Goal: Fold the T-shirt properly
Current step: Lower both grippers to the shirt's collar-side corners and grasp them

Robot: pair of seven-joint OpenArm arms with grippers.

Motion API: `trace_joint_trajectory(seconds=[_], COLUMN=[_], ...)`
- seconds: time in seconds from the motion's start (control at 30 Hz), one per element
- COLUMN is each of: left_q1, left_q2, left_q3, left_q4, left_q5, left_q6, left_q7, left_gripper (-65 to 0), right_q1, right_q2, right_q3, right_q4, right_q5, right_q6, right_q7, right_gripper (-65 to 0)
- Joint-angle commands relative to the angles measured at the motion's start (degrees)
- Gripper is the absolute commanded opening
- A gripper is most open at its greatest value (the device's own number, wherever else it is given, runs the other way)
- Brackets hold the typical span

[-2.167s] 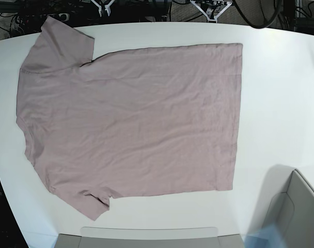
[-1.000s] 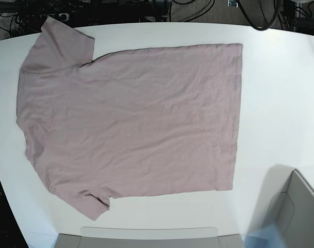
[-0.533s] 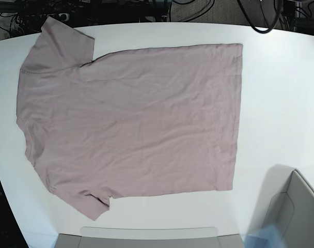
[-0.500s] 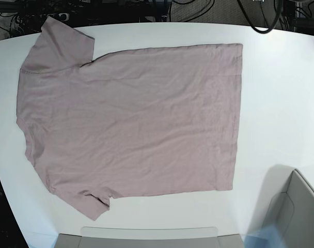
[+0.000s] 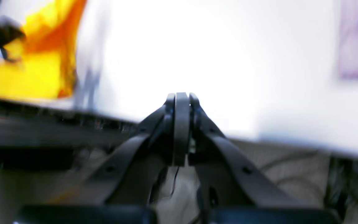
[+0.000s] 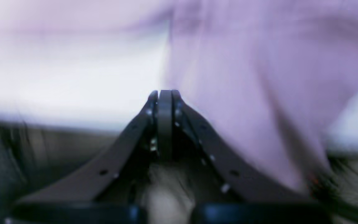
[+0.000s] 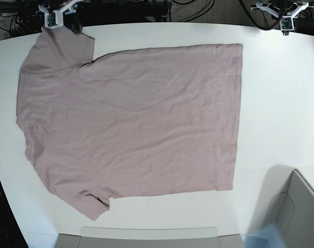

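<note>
Since the T-shirt [image 7: 131, 119] looks soft and limp, both arms' closed, empty fingers [image 5: 181, 102] should pinch its far hem corner and the shoulder by the upper sleeve.

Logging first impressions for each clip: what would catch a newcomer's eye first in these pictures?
The plain dusty pink-mauve short-sleeved T-shirt spread flat over most of the white table, collar end toward the base view's left. Next, the right gripper at the far edge by the upper sleeve and the left gripper beyond the far right corner, both shut and empty.
</note>
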Motion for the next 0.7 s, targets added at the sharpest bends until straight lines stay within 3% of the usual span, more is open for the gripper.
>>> trace_joint_trajectory(seconds=[0.0,0.1,0.17,0.27,0.37,0.47,0.57,0.67], left_q1=[-0.36,-4.06,-7.4,-12.85,-16.54,-17.24,-17.42,-17.42], left_q2=[-0.31,-0.66,-0.49,-0.31,1.62,2.24,2.15,2.15], left_q3=[-0.08,0.1,0.01,-0.08,-0.08,0.71,2.47,3.7], left_q4=[1.84,1.84,1.92,1.92,2.01,2.01,2.01,2.01], left_q5=[0.19,0.19,0.19,0.19,0.1,0.1,0.1,0.1], left_q6=[0.54,0.54,0.54,0.54,0.45,0.18,-2.98,-5.79], left_q7=[-1.44,-0.3,3.66,9.11,10.16,10.08,10.08,10.69], left_gripper=[-64.9,-64.9,-64.9,-64.7,-64.2,-59.6,-52.7,-47.5], right_q1=[1.1,7.43,10.68,14.2,16.22,16.04,14.73,13.93], right_q2=[-0.49,-2.51,-3.92,-5.67,-5.76,-3.39,-1.81,-0.75], right_q3=[0.02,-0.07,0.72,4.68,8.98,14.79,22.87,32.37], right_q4=[0.8,0.62,0.62,0.62,0.71,0.71,0.62,0.44], right_q5=[0.74,3.03,4.78,8.48,13.49,18.85,28.61,38.19], right_q6=[0.36,0.36,0.36,0.54,0.89,0.89,0.89,2.47], right_q7=[0.23,-3.72,-6.45,-9.35,-14.36,-18.58,-23.51,-30.54], right_gripper=[-64.7,-64.7,-64.7,-64.5,-63.2,-54.9,-45.3,-42.2])
